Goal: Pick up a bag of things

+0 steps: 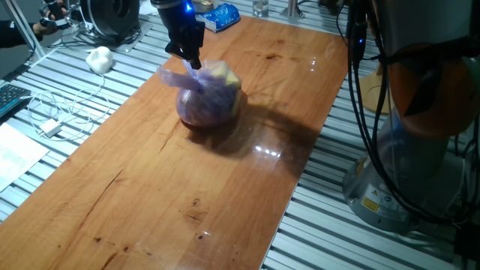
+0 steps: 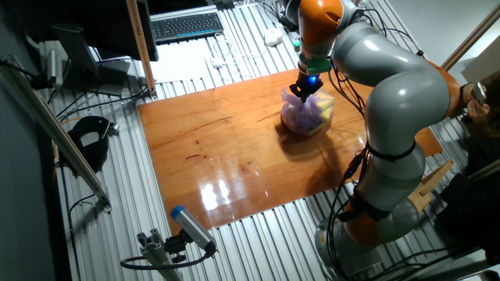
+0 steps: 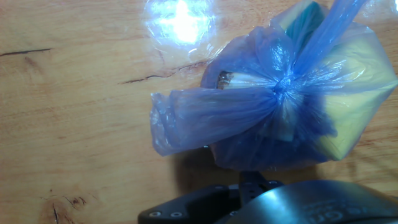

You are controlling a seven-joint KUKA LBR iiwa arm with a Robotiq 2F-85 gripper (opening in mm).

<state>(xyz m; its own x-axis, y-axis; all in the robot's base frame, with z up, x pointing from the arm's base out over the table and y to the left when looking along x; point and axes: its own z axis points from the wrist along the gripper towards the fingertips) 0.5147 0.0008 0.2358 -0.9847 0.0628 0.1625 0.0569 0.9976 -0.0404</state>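
Observation:
The bag of things (image 1: 208,99) is a round translucent purple plastic bag with a knotted top, and yellow and dark reddish contents show through it. It rests on the wooden table (image 1: 150,187), towards its far end. It also shows in the other fixed view (image 2: 307,117) and fills the right of the hand view (image 3: 286,106), where the knot and a loose tail point left. My gripper (image 1: 194,61) hangs straight over the bag with its tip at the knotted top. Its fingers look close together, but I cannot tell whether they grip the plastic.
A small white lumpy object (image 1: 99,58) lies on the slatted surface left of the table. A flat blue packet (image 1: 219,16) lies at the table's far end. White cables and a charger (image 1: 51,124) lie at the left. The robot's base (image 1: 405,165) stands at the right.

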